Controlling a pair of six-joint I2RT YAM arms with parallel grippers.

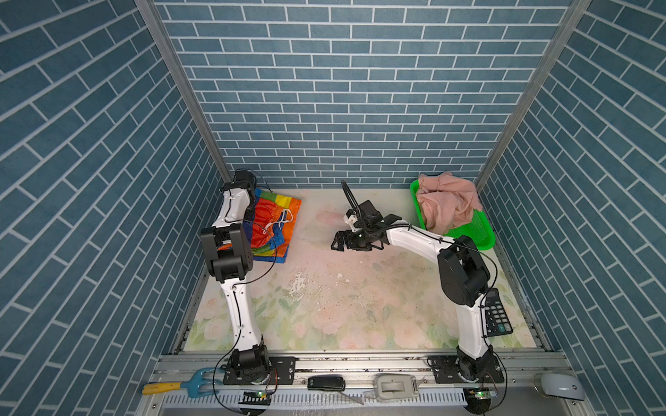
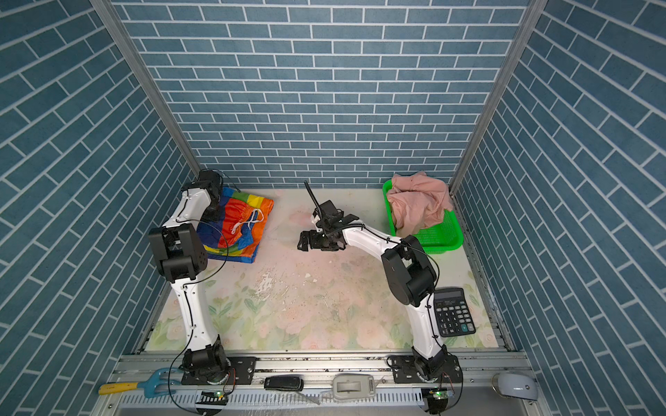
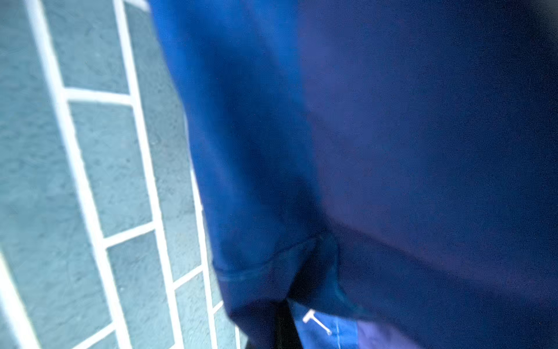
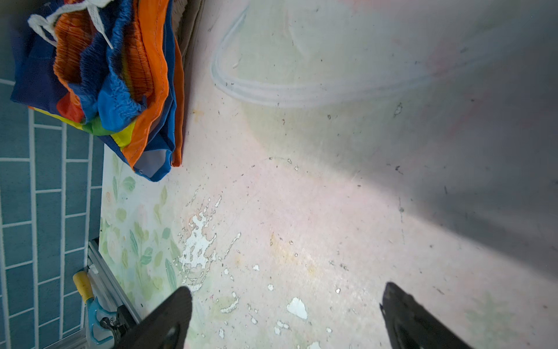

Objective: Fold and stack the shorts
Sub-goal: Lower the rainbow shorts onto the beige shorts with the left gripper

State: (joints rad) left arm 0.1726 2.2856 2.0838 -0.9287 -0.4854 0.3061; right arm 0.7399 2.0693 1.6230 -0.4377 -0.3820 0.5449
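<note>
The rainbow-striped shorts (image 1: 274, 223) (image 2: 241, 227) (image 4: 120, 81) lie bunched at the table's far left, white drawstring on top. A strip of tan cloth (image 4: 191, 27) shows under their edge. My left arm's wrist (image 1: 240, 185) hangs over their back corner and hides the gripper in both top views. In the left wrist view blue cloth (image 3: 362, 151) fills most of the frame and bunches down into the dark left gripper (image 3: 283, 327), which is shut on it. My right gripper (image 1: 337, 245) (image 2: 302, 243) (image 4: 287, 297) stands open over the bare middle of the table. The pink shorts (image 1: 447, 205) (image 2: 418, 201) lie crumpled in the green basket (image 1: 483, 234) (image 2: 447, 234).
A black calculator (image 1: 497, 317) (image 2: 454, 311) lies by the right arm's base. On the front rail lie a yellow-handled garden fork (image 1: 180, 386), a black remote (image 1: 326, 382), a grey device (image 1: 396, 387) and a white mouse (image 1: 562, 385). Brick-patterned walls close in on three sides.
</note>
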